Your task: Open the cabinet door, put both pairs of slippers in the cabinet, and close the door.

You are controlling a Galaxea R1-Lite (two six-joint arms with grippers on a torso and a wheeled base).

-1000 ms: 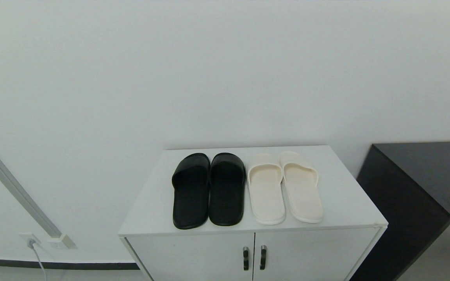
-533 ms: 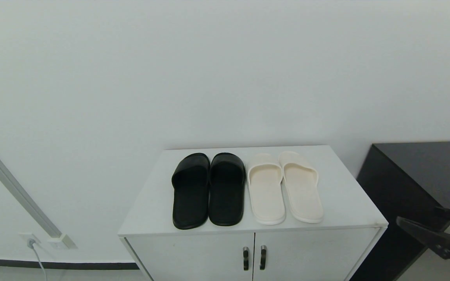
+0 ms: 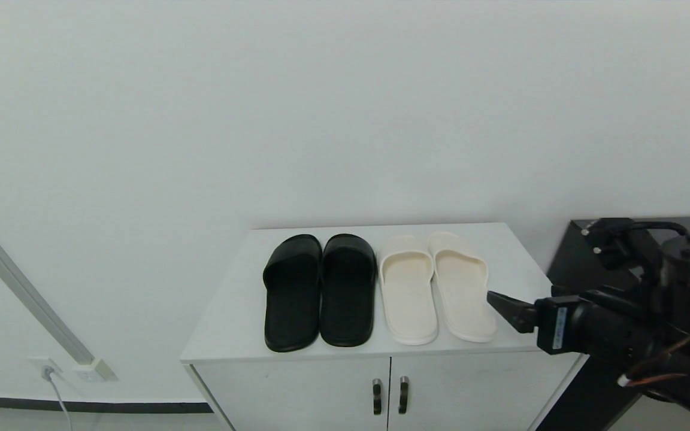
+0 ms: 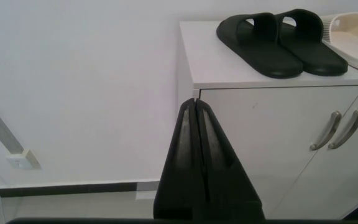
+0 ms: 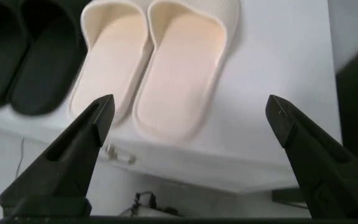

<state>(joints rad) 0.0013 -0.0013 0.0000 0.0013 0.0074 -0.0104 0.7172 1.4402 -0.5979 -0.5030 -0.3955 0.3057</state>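
A white cabinet (image 3: pixel 231 317) stands against the wall with both doors shut; their two dark handles (image 3: pixel 390 395) meet in the middle. On its top lie a black pair of slippers (image 3: pixel 319 290) and, to their right, a cream pair (image 3: pixel 436 287), toes to the wall. My right gripper (image 3: pixel 518 302) hovers open over the top's right front corner, just right of the cream pair (image 5: pixel 160 68), which lies below its wide-spread fingers (image 5: pixel 95 121). My left gripper (image 4: pixel 196 102) is shut on nothing, low beside the cabinet's left front corner; beyond it lie the black pair (image 4: pixel 281 42) and the handles (image 4: pixel 337 129).
A dark table (image 3: pixel 569 263) stands close against the cabinet's right side, behind my right arm. On the wall to the left are a slanted cable duct (image 3: pixel 21 287) and a socket with a plugged-in cord (image 3: pixel 45 366).
My right arm has come up from the lower right edge and moved left to the cabinet's right front corner. Slippers, doors and camera have not moved.
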